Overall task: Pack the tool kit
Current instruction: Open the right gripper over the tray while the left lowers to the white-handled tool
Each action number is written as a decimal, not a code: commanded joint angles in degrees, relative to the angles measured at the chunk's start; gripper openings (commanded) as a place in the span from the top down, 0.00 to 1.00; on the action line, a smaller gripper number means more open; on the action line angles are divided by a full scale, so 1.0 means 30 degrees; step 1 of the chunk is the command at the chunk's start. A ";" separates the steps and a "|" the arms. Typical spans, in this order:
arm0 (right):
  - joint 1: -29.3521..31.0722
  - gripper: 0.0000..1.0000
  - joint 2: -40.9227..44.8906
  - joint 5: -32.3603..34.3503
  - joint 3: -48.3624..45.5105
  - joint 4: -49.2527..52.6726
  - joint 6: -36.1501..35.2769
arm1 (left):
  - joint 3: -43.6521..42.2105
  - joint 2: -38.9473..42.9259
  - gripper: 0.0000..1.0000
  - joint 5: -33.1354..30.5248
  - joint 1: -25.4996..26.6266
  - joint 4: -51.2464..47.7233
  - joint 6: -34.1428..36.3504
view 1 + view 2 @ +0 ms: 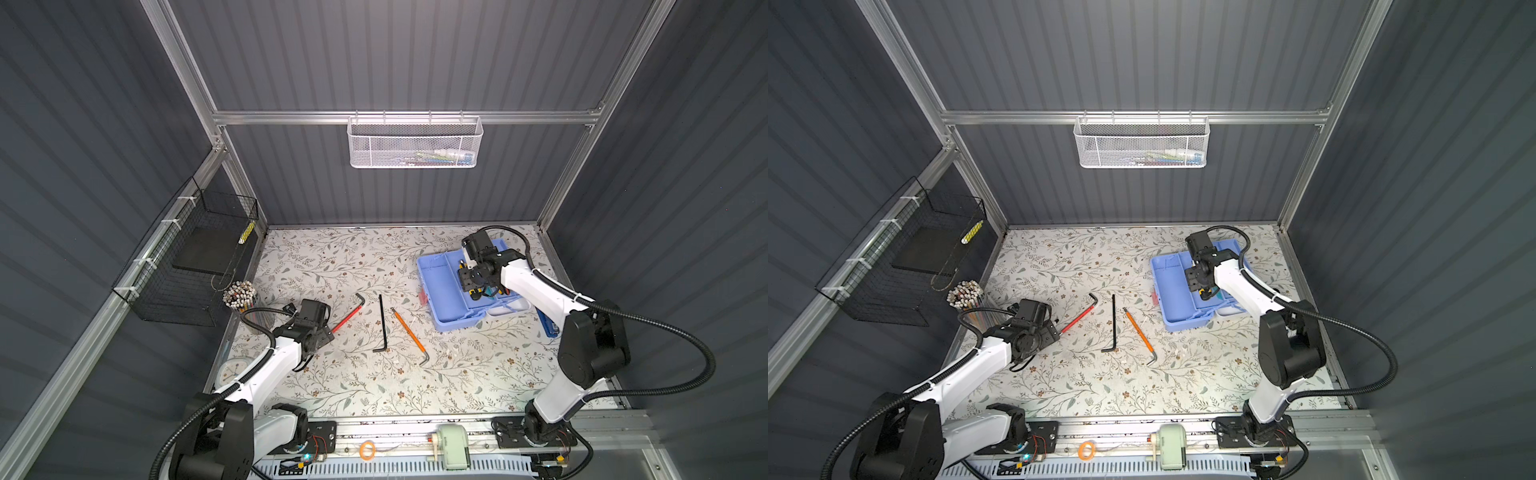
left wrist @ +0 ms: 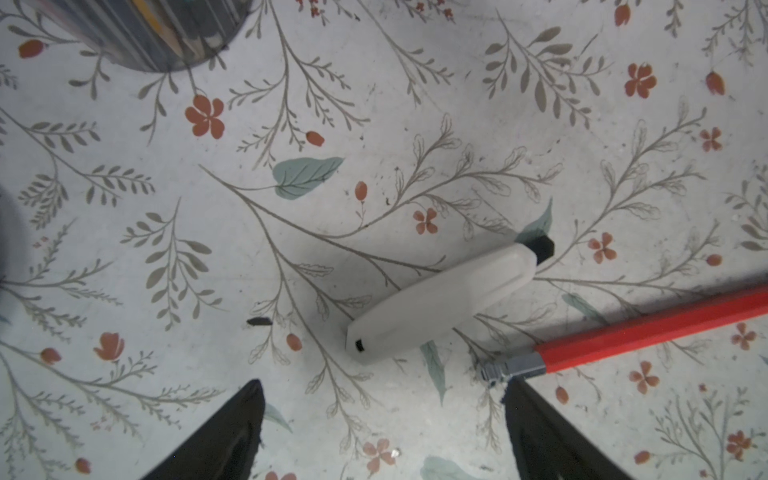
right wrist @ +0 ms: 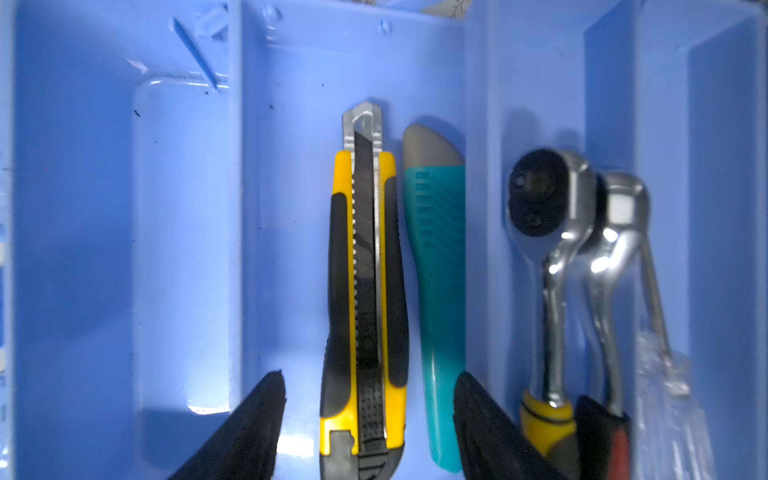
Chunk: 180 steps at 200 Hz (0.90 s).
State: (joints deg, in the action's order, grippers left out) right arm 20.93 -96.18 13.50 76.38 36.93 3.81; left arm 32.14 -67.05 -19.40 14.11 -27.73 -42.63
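The right jaws stand apart inside the tool kit [image 1: 440,286]. They straddle the yellow utility knife [image 3: 363,291] with a gap showing beside it, so we read them as released, gripping nothing. The left jaws are spread wide and empty, low over the counter [image 1: 353,386]. Below them lies a small white tool [image 2: 440,299] (a cutter of some kind, we think, though we cannot be sure). The bare metal end of the red hex key [image 2: 648,328] lies just beside one fingertip [image 2: 540,428].

The kit sits open toward the far right of the counter. A strip of white at its near edge is, we judge, the carrying handle. In the right wrist view one tray holds the yellow knife and a teal utility knife [image 3: 436,270] side by side. The next tray holds two ratchets [image 3: 552,249], one lying against the other. The wide compartment on the knives' other side is bare.

As for what is left, the red hex key, the black hex key [image 1: 382,324] and the orange hex key [image 1: 408,330] lie loose mid-counter, well apart from the kit. The white tool is out too. After those, the lid needs closing and latching. We would call the job roughly half done.
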 commanded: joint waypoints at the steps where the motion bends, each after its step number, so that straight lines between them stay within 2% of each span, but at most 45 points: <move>1: -0.0099 0.31 0.0951 -0.0313 0.0143 0.0161 0.0484 | 0.0377 -0.0503 0.10 0.0478 -0.0271 0.0500 0.0864; 49: -0.0106 0.31 0.1476 -0.0765 -0.0058 0.0232 0.0609 | 0.0678 -0.1824 0.18 0.1206 -0.0703 0.1268 0.2145; 107: -0.0099 0.31 0.1826 -0.0683 -0.0374 0.0193 0.0735 | 0.0792 -0.2673 0.20 0.1798 -0.1120 0.1814 0.3133; 180: -0.0113 0.31 0.2177 -0.0599 -0.0615 0.0232 0.0857 | 0.1437 -0.4047 0.31 0.3358 -0.1388 0.2094 0.4139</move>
State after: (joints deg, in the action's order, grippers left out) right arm 20.93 -91.11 11.77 75.37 36.88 5.58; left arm 35.14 -78.22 -12.64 10.39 -20.84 -32.49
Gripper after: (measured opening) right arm 0.690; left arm 0.707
